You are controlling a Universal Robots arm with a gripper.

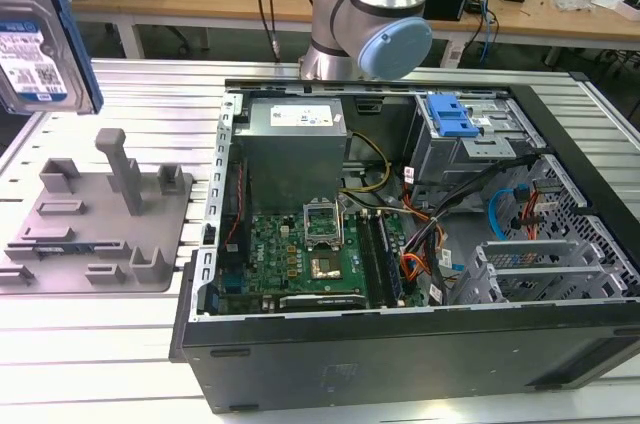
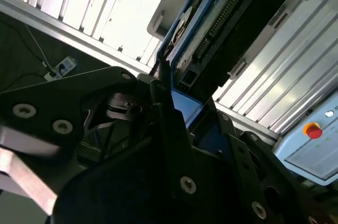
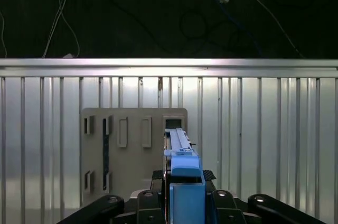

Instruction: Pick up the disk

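Note:
The disk (image 1: pixel 35 44), a silver hard drive with a white-and-blue barcode label and blue side rails, hangs in the air at the exterior view's far left, above the grey fixture plate (image 1: pixel 100 224). In the first wrist view the disk (image 3: pixel 182 168) is seen edge-on, its blue rail standing up between the black fingers of my gripper (image 3: pixel 185 195), with the fixture plate (image 3: pixel 132 145) well below it. In the second wrist view my gripper (image 2: pixel 185 102) is shut on the disk (image 2: pixel 222 28) at its blue-railed end.
An open computer case (image 1: pixel 400 244) lies on the ribbed metal table (image 1: pixel 90 344), with a blue-handled drive cage (image 1: pixel 450 119) inside. The arm's base (image 1: pixel 375 14) stands behind the case. A box with a red stop button (image 2: pixel 312 130) sits near the table edge. Upright posts rise from the fixture plate.

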